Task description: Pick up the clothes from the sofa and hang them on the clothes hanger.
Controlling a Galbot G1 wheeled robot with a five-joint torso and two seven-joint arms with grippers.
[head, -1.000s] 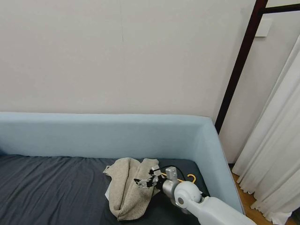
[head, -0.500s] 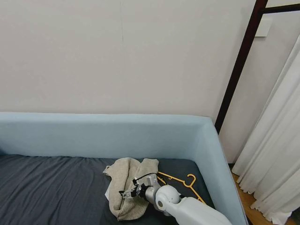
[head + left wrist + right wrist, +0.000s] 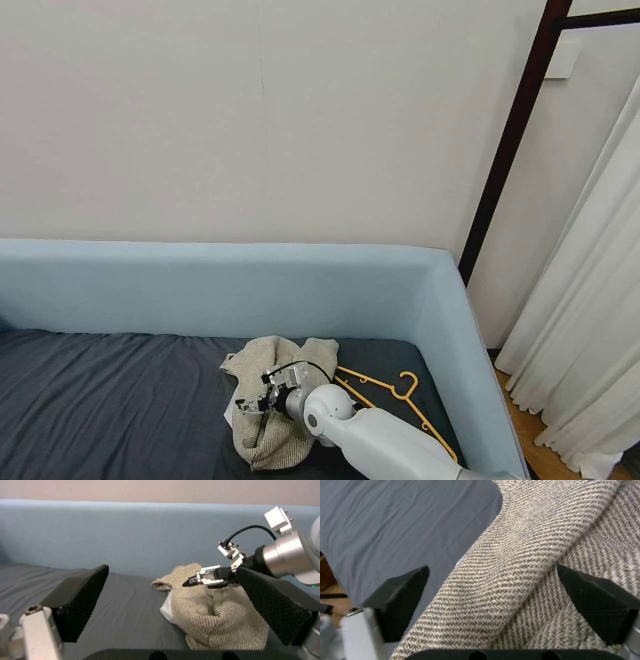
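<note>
The garment (image 3: 258, 440), a beige knit heap, lies at the lower centre of the head view on the sofa's (image 3: 250, 290) dark seat, its long axis running from the backrest down toward the bottom edge. An orange hanger (image 3: 390, 392) lies just beside it on the right.

The right claw (image 3: 255, 400) hangs directly over the heap's middle, reaching in from the lower right. Its fingers are spread wide, and in the right wrist view a thick fold of the garment (image 3: 520, 562) runs slantwise through the gap of the right claw (image 3: 492, 570). Closing looks likely to pinch that ridge.

The left claw (image 3: 172, 570), also spread, is well apart and faces the garment (image 3: 220, 618) and the right claw (image 3: 200, 580), so the right arm is nearer.
</note>
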